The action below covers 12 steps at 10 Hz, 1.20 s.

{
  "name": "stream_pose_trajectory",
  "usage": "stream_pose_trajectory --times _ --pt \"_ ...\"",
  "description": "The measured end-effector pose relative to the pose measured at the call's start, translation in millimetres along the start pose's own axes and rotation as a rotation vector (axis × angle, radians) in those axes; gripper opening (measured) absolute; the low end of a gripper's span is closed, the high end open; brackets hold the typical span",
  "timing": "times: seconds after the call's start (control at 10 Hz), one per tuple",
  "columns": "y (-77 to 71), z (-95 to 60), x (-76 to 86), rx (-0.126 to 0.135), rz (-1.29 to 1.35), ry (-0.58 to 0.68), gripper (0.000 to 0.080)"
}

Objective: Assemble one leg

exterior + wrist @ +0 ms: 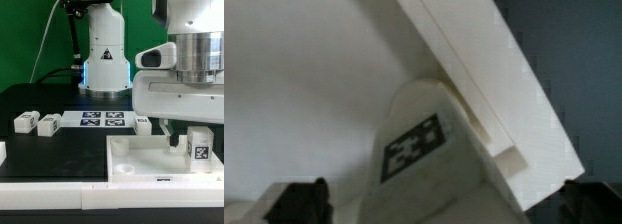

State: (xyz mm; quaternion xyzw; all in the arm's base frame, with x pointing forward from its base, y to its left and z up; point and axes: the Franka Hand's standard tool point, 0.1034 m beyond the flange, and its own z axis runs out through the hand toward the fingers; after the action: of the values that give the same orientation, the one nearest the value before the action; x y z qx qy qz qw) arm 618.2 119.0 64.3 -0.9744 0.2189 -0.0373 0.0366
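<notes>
Leg [199, 146] stands upright at the panel [135, 160]'s 3 o'clock corner, prob. seated in its socket. Gripper [181, 131] spread wide above, gripping nothing. Spare legs [33, 123] wait on tabletop [60, 150].

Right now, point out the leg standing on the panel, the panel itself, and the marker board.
leg [199, 145], exterior view, on its tagged front face.
large white panel [150, 170], exterior view, on bare top surface.
marker board [103, 121], exterior view, between its printed tags.
</notes>
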Motion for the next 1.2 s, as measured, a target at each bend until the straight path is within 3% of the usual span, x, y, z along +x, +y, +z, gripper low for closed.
stream_pose_trajectory --times 0.5,0.7,0.8,1.1,1.2 --pt "0.7 -1.5 1.4 -0.024 -0.375 0.012 0.0649" --pt "1.0 -1.3 1.4 -0.025 -0.373 0.011 0.0382" --pt "1.0 -1.3 1.5 -0.025 -0.373 0.011 0.0289" --pt "1.1 -1.2 1.5 -0.024 -0.336 0.012 0.0290" --pt "1.4 -1.3 1.9 -0.022 -0.199 0.013 0.0290"
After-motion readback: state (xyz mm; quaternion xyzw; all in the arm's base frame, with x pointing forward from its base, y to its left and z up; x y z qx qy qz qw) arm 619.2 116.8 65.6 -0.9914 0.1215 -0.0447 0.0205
